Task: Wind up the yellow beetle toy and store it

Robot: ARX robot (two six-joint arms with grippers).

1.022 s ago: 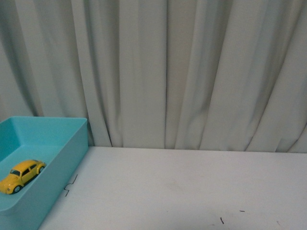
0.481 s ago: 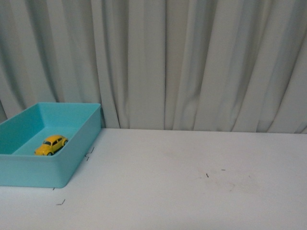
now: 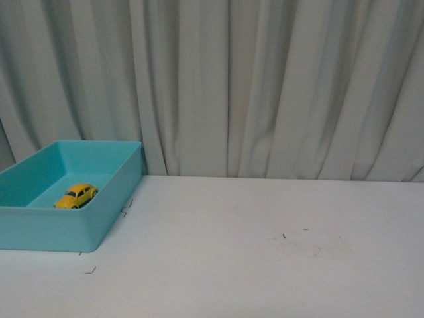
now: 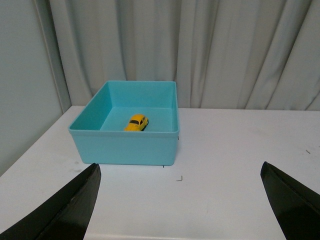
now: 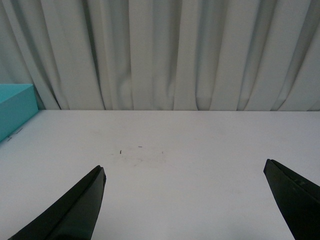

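Yellow beetle toy (image 3: 76, 196) sits inside the turquoise bin (image 3: 99, 222) at the table's (image 3: 265, 265) far left. Left gripper (image 4: 180, 200) and right gripper (image 5: 185, 200) hang spread wide, both holding nothing.

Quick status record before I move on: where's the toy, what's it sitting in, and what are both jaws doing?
toy: yellow beetle toy, on its wheels
container: teal bin, on the white table, robot's left side
toy location: inside the bin, on its floor
left gripper: jaws wide open, empty, back from the bin
right gripper: jaws wide open, empty, over bare table
backdrop: grey curtain
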